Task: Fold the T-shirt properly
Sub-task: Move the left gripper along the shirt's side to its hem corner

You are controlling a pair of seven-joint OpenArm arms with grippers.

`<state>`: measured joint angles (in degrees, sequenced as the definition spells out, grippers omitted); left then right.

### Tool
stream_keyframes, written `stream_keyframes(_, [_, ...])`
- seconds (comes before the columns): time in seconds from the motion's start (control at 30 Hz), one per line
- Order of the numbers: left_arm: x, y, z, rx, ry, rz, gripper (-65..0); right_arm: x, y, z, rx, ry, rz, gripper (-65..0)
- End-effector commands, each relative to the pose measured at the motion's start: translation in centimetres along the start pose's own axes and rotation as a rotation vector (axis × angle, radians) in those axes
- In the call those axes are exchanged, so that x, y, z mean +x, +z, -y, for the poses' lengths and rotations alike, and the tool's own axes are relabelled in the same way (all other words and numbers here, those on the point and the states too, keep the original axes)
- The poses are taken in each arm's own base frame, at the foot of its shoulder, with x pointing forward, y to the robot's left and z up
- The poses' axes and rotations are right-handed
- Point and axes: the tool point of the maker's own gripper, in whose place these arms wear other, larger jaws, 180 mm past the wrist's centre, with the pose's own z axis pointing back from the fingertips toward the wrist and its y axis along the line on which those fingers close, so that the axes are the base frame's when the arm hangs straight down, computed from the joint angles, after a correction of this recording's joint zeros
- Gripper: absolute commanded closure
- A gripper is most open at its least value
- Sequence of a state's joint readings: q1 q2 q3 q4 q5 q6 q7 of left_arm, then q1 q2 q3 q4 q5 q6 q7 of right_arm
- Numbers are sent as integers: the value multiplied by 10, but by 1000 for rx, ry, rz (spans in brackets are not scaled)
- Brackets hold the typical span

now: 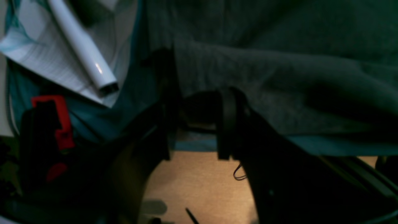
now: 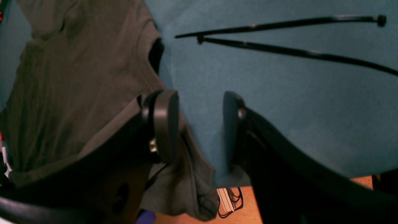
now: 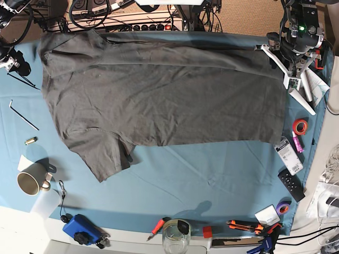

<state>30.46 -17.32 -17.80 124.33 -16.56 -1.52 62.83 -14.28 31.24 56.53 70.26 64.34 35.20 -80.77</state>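
A light blue cloth-covered counter (image 3: 222,180) fills most of the room's view, and the large dark grey-brown short-sleeved cotton T-shirt (image 3: 159,100) lies spread flat across its far half, one sleeve hanging toward the near left and the hem reaching nearly to the right edge. In the right wrist view the right gripper (image 2: 199,124) sits over the shirt's sleeve edge with its jaws spread apart, one pad above the fabric and the other above bare cloth, nothing between them. Two long black cable ties (image 2: 279,37) lie on the cloth beyond it. The left gripper (image 1: 192,124) is at the counter's edge by the shirt's hem; the view is dark, but its jaws are partly open. A white tripod (image 3: 294,74) stands at the far right corner. A cream ceramic mug (image 3: 30,182) rests near the left edge, a blue box (image 3: 79,228) toward the front, and a roll of red tape (image 3: 301,126) on the right.
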Motion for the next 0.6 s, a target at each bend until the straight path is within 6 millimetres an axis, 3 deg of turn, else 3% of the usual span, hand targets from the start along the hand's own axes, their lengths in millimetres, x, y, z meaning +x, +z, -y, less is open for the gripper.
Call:
stream_keyframes(0.0, [7, 4, -4, 13, -8, 27, -204, 21, 10, -2, -7, 40, 44, -241])
stream_keyframes(0.13, [7, 4, -2, 4, -6, 28, -192, 20, 10, -2, -7, 39, 44, -241])
stream_keyframes(0.3, [5, 4, 7, -43, -14, 20, -81, 21, 10, -2, -7, 40, 44, -241])
stream_keyframes(0.5, [6, 4, 7, -46, -19, 24, -77, 21, 10, -2, -7, 40, 45, -240])
stream_keyframes(0.57, [6, 4, 10, -60, -39, 24, -31, 21, 10, -2, -7, 39, 45, -241])
